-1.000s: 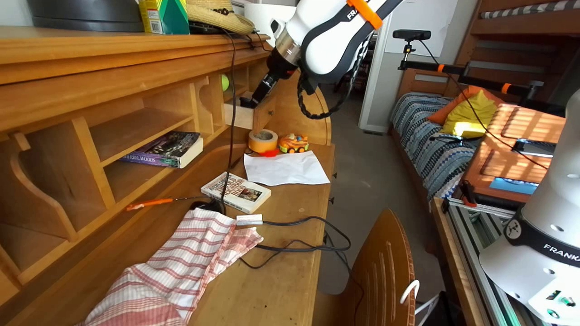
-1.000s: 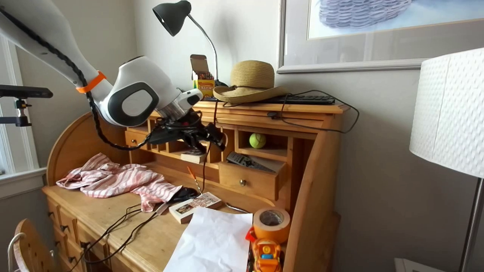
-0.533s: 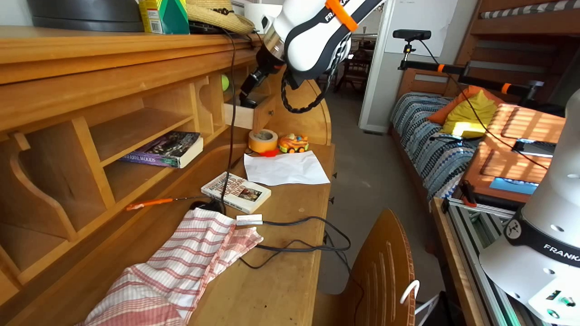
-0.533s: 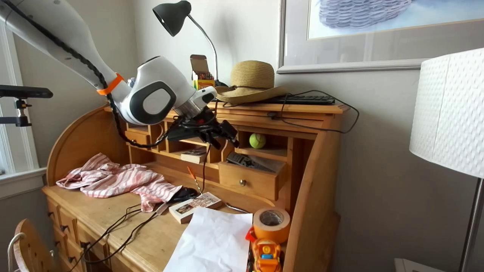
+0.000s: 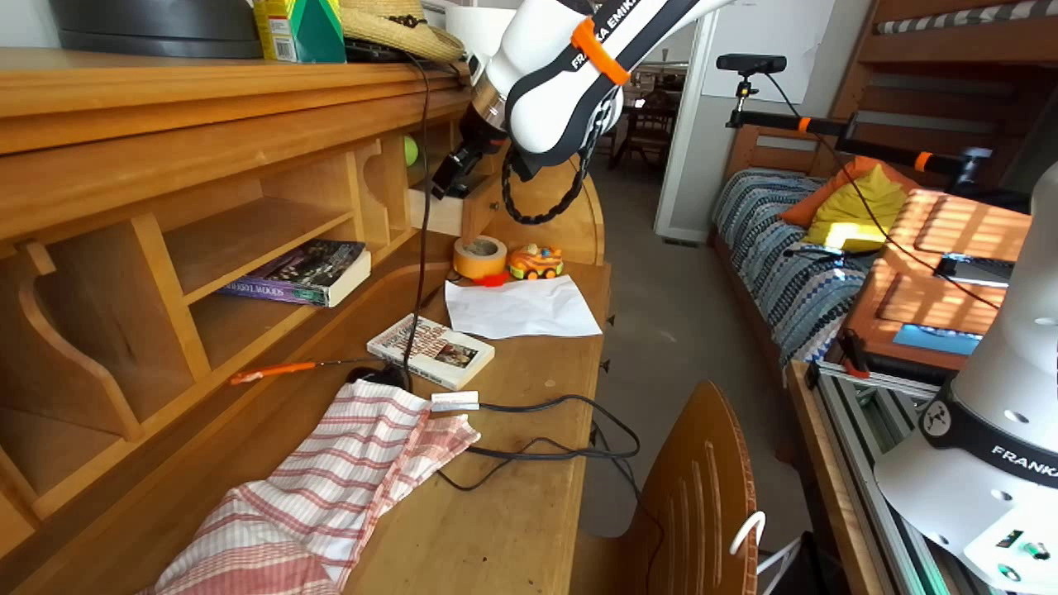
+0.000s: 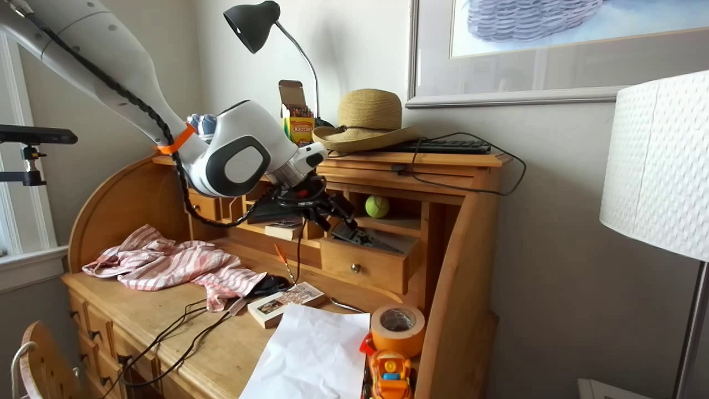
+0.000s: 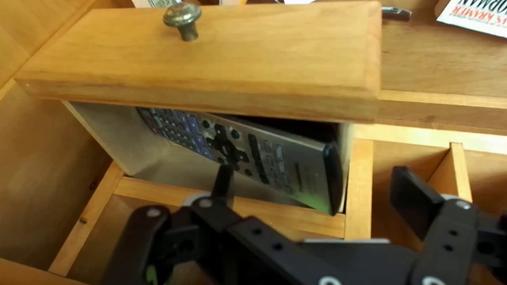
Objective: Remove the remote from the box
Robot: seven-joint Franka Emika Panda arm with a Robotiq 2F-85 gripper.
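The box is a pulled-out drawer with pale inner sides and a wooden front point(image 7: 237, 63); it shows in both exterior views point(image 5: 434, 213) point(image 6: 368, 269). The remote point(image 7: 277, 162), grey with dark buttons, lies slanted inside it, its black end against one side wall; it also shows in an exterior view point(image 6: 366, 238). My gripper point(image 7: 315, 178) is open with nothing between its fingers. One finger is over the remote's middle, the other beyond the drawer's side over the neighbouring compartment. In both exterior views the gripper point(image 5: 446, 186) point(image 6: 338, 223) is just above the drawer.
A tennis ball point(image 6: 377, 206) sits in the cubby above the drawer. A black cable point(image 5: 426, 140) hangs down near the gripper. An orange tape roll point(image 6: 397, 330), a toy car point(image 6: 390, 374) and white paper point(image 6: 310, 354) lie on the desk below. Wooden dividers point(image 7: 358, 190) flank the drawer.
The arm has moved toward the drawer, bringing my gripper close over it. The remote and the drawer have not moved.
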